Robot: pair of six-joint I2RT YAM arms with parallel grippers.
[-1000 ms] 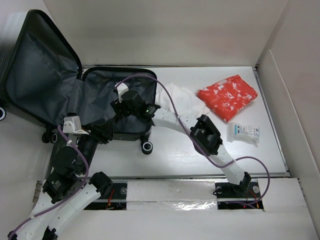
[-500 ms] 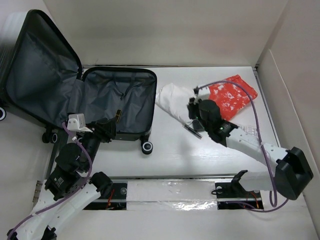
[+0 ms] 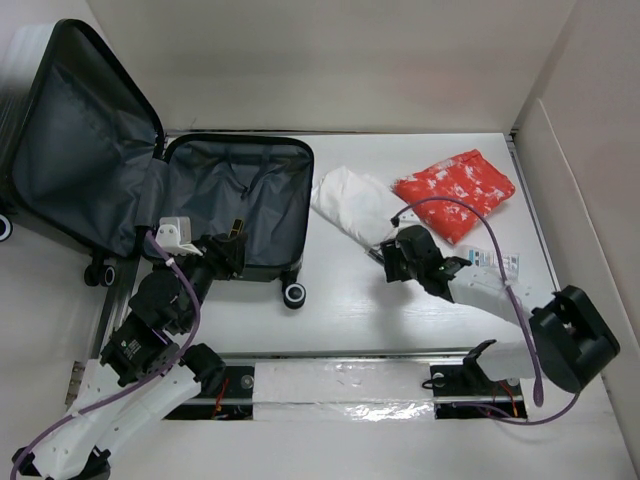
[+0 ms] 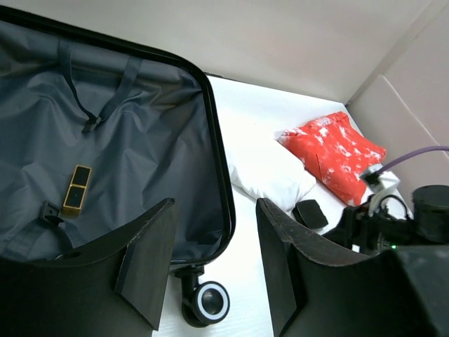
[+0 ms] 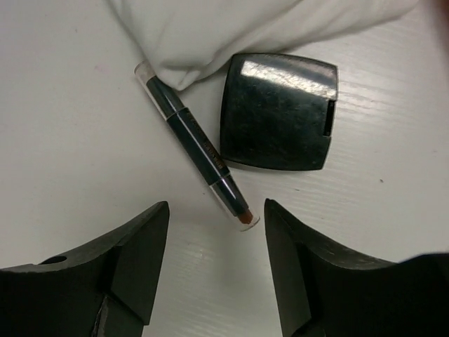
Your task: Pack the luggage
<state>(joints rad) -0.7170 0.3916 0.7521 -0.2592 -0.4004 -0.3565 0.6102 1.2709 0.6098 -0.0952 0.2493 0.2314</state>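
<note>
Moved: right gripper (image 3: 392, 264) has swung off the white cloth (image 5: 231, 28) and down toward the table; left gripper (image 3: 228, 246) has barely moved at the luggage (image 3: 260, 180) rim.
Pencil (image 5: 195, 144): just ahead of the right gripper, slanted, near tip aimed between its jaws; compact (image 5: 278, 111) just beside it.
Right gripper: spread, empty, facing down.
Left gripper: spread, empty.
Luggage: open, far left, left arm nearer.

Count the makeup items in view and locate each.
3: a lipstick inside the luggage; a pencil and a black compact on the table by the white cloth. Others may be hidden.
</note>
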